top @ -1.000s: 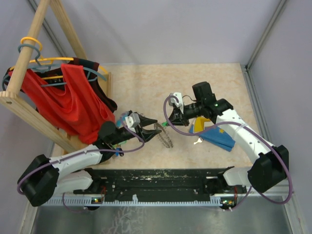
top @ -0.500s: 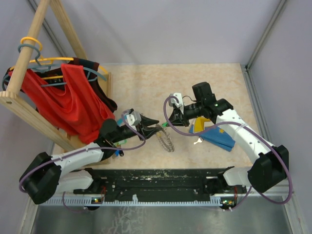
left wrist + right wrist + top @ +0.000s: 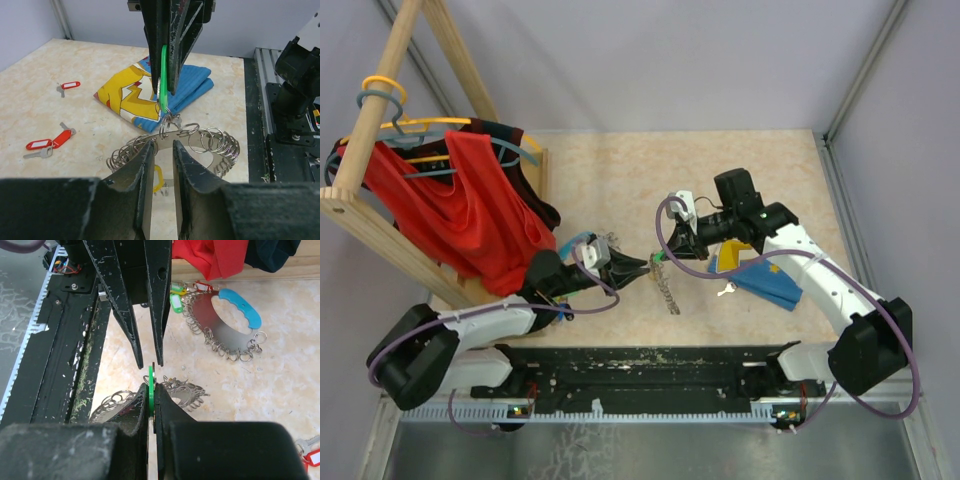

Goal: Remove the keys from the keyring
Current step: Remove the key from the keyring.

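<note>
A slanted wooden clothes rack [image 3: 402, 28] hung with a red garment [image 3: 460, 210] fills the far left of the beige stone-patterned table [image 3: 620, 170]. The two arms meet at the middle. A folded blue and yellow cloth [image 3: 765, 280] lies to the right, under the right arm.

Between the grippers hangs the grey metal keyring fringed with small silver loops [image 3: 210, 142], lifted off the table at its top. The right gripper [image 3: 151, 390] has its jaws pressed together on the flat green plastic tag of a key [image 3: 163, 75], which is hooked to the ring's top edge.

The left gripper [image 3: 163, 145] reaches in from the left with a slim gap between its jaws, the ring's rim at their tips (whether they actually bite it, I cannot tell). A few loose red-tagged keys [image 3: 40, 144] lie on the table near the cloth.
</note>
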`<move>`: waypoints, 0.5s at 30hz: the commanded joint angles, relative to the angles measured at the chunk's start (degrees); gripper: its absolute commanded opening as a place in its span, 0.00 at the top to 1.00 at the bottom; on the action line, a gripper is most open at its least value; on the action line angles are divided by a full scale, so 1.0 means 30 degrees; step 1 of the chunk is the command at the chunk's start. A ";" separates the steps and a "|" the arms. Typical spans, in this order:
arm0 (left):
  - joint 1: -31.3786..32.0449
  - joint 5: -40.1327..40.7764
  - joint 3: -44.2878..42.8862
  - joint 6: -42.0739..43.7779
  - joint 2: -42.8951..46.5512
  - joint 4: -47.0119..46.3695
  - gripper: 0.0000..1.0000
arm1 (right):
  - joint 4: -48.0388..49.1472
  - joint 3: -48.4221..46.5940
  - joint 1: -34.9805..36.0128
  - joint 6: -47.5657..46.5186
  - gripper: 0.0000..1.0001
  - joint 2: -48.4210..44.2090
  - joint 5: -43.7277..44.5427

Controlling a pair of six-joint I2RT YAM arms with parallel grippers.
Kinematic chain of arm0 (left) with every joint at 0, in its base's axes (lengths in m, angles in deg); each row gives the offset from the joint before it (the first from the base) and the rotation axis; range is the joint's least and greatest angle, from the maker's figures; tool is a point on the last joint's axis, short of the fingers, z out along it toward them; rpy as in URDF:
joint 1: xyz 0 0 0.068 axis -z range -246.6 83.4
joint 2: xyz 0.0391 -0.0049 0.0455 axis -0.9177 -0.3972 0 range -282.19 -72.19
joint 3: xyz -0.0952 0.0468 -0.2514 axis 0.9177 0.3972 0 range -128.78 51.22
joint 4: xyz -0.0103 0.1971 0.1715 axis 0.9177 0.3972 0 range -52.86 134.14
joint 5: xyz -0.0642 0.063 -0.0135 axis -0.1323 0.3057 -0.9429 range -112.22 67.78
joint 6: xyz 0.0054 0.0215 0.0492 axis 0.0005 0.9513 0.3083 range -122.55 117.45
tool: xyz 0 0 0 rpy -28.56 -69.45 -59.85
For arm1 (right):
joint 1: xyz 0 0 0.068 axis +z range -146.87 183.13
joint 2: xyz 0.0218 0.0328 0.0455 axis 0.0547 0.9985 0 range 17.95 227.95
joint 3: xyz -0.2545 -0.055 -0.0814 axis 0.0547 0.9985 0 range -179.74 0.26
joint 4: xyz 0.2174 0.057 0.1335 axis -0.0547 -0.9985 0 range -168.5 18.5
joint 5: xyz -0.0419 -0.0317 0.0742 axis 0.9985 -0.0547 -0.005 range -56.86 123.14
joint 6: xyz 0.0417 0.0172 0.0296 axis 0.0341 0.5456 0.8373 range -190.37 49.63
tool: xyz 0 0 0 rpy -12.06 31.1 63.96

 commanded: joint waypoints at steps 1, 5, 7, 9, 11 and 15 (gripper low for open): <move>-0.0076 -0.1241 -0.0121 0.0350 -0.0450 -0.1739 0.73 | 0.0613 -0.0578 -0.0160 -0.0361 1.00 -0.0341 -0.1107; -0.0106 -0.1071 -0.0077 0.0376 -0.0075 -0.1794 0.63 | 0.0462 -0.0537 -0.0160 -0.0616 1.00 -0.0322 -0.0925; -0.0106 -0.0973 -0.0020 0.0249 0.0200 -0.1765 0.58 | 0.0369 -0.0587 -0.0146 -0.0697 1.00 -0.0304 -0.0858; -0.0106 -0.0838 -0.0155 0.0007 0.0346 -0.1758 0.56 | 0.0307 -0.0594 -0.0160 -0.0766 1.00 -0.0288 -0.0888; -0.0106 -0.0528 -0.0482 -0.0230 0.0315 -0.1530 0.52 | 0.0291 -0.0594 -0.0160 -0.0767 1.00 -0.0266 -0.0921; -0.0106 -0.0454 -0.1115 -0.0498 -0.0020 -0.1198 0.52 | 0.0262 -0.0623 -0.0160 -0.0771 1.00 -0.0311 -0.0922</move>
